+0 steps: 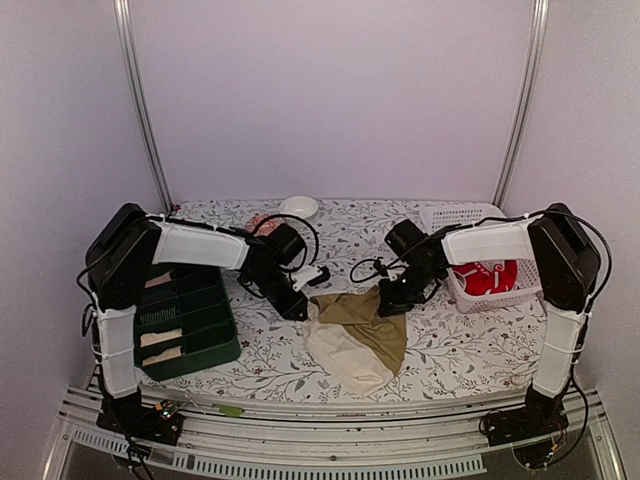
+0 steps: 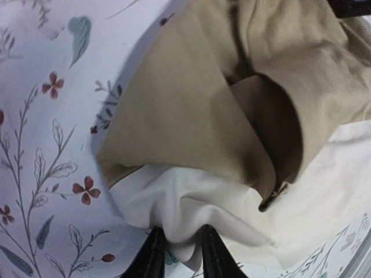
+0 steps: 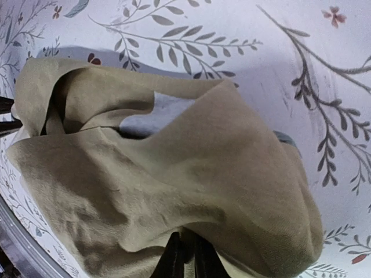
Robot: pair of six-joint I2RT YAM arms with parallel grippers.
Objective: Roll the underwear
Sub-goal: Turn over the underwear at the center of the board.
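1. Pinching now: left gripper (image 2: 179, 255) nipped narrow on the cream edge of the underwear (image 1: 355, 325), right gripper (image 3: 186, 258) likewise on the khaki. Cloth sits mid-table.
2. Risk imo: thin bites + uneven pull = a corner slips and the roll goes lopsided.
3. Room: bin (image 1: 200, 358) at 9 o'clock, basket (image 1: 460, 214) at 3, bowl (image 1: 298, 206) at 12. The 6 o'clock side looks open.
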